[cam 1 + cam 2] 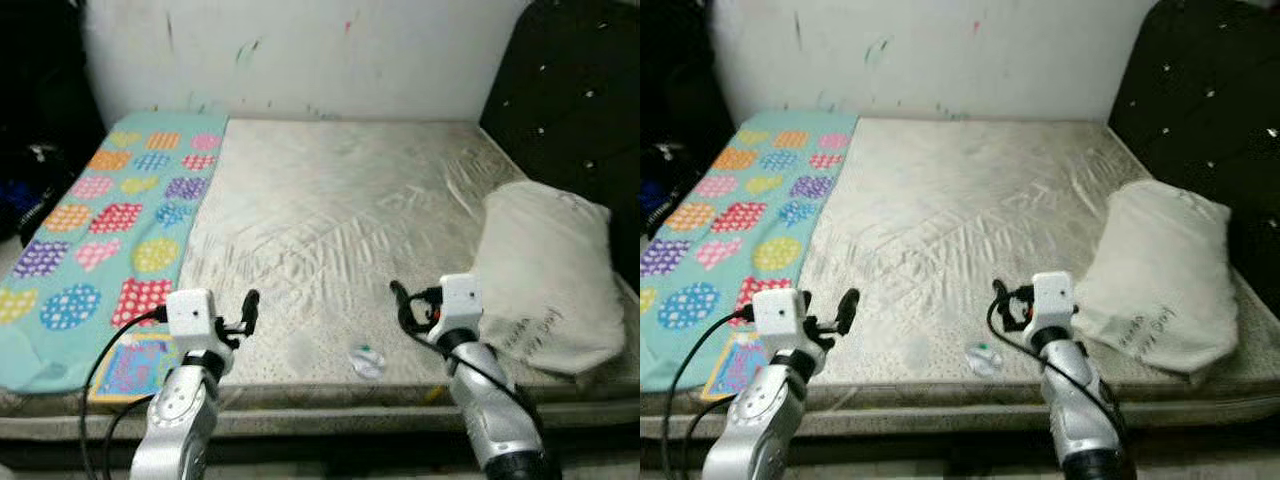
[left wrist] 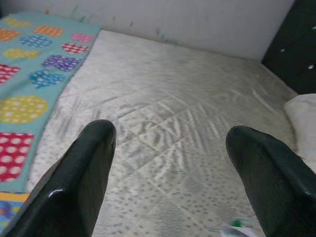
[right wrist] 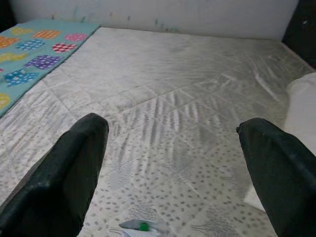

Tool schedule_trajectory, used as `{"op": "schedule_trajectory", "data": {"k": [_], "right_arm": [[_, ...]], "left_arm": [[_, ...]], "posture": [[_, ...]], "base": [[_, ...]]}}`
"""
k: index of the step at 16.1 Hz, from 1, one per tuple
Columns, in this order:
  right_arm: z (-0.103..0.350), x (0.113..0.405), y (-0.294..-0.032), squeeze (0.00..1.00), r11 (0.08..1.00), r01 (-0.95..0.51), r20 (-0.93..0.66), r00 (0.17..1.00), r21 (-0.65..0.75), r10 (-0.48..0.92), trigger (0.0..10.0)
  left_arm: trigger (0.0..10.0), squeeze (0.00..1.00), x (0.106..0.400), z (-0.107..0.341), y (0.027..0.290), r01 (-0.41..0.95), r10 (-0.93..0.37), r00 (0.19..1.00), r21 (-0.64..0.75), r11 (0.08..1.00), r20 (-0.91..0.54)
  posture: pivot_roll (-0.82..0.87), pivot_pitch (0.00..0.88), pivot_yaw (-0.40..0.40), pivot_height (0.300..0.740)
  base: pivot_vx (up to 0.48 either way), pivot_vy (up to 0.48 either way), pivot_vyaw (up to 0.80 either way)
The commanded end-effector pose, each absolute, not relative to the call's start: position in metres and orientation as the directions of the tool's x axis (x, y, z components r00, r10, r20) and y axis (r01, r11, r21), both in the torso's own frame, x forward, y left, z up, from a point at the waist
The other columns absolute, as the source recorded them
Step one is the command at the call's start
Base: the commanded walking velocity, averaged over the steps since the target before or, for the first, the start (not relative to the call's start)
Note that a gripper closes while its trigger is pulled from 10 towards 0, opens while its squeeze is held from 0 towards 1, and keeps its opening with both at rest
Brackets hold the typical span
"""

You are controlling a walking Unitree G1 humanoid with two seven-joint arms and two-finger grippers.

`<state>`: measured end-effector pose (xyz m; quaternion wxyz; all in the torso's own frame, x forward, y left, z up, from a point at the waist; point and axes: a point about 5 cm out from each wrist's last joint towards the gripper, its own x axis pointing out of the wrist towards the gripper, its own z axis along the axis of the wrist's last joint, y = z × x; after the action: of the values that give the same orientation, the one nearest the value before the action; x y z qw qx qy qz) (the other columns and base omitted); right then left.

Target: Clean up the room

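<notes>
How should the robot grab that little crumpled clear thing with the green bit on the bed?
Probably from straight above, pinching the crumpled wrapper across its raised middle. It lies flat and loose on the mattress near the front edge, so there is little side to grip. The right gripper, fingers open, hovers closest.

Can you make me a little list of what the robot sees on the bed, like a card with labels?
place: bare mattress against a white wall
blanket: teal, with colourful spotted patches, along the robot's left side of the bed
pillow: off-white, on the robot's right
litter: small crumpled clear wrapper with a green bit, near the front edge, between the arms
left gripper: open, holding nothing
right gripper: open, holding nothing
</notes>
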<state>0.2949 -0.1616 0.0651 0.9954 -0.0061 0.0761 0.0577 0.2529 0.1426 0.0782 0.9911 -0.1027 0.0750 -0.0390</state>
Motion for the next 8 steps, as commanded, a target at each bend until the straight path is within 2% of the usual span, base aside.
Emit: {"op": "schedule_trajectory", "data": {"k": [1,4,8], "right_arm": [[0.0678,0.2964,-0.1639,0.00,0.994,-0.106,-0.144,0.984,-0.002,0.105,10.0],[0.0666,0.2964,-0.1643,0.00,0.995,-0.101,-0.154,0.983,0.003,0.100,10.0],[0.0658,0.2968,-0.1652,0.00,0.995,-0.103,-0.158,0.982,0.000,0.102,10.0]], "left_arm": [[10.0,0.00,0.2539,0.0812,0.1411,0.079,-0.107,0.986,-0.207,0.975,-0.126],[10.0,0.00,0.2538,0.0813,0.1410,0.082,-0.110,0.986,-0.210,0.974,-0.125],[10.0,0.00,0.2537,0.0806,0.1404,0.079,-0.108,0.986,-0.210,0.975,-0.129]], "posture": [[-0.05,0.000,-0.021,0.740],[-0.05,0.000,-0.021,0.740],[-0.05,0.000,-0.024,0.740]], "base": [[0.000,0.000,0.00],[0.000,0.000,0.00],[0.000,0.000,-0.72]]}}
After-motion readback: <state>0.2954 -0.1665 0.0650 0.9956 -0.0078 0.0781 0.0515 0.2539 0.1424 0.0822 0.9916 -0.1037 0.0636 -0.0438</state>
